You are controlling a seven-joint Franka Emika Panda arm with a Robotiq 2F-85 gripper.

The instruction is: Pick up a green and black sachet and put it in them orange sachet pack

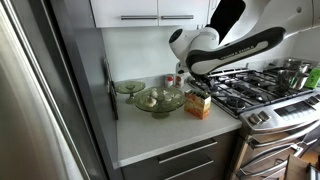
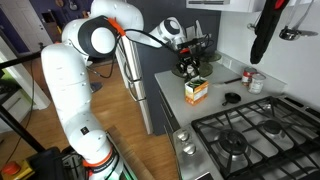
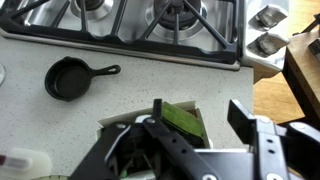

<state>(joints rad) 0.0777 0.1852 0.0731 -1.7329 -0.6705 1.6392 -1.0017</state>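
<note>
The orange sachet pack [image 1: 198, 104] stands on the white counter between the bowls and the stove, and also shows in an exterior view [image 2: 196, 90]. My gripper [image 1: 190, 86] hangs directly over it in both exterior views [image 2: 190, 68]. In the wrist view my gripper [image 3: 197, 110] is open, its two black fingers wide apart. A green and black sachet [image 3: 185, 122] stands on edge in the pack's open top [image 3: 125, 122], leaning by the left finger. The right finger is clear of the sachet.
Two green glass bowls [image 1: 160, 100] [image 1: 129, 88] sit beside the pack. A gas stove [image 1: 262, 86] [image 3: 160, 25] borders the counter. A small black skillet [image 3: 68, 78] [image 2: 232, 98] and two cans [image 2: 256, 82] are on the counter. A tall fridge [image 1: 50, 90] stands at the counter's end.
</note>
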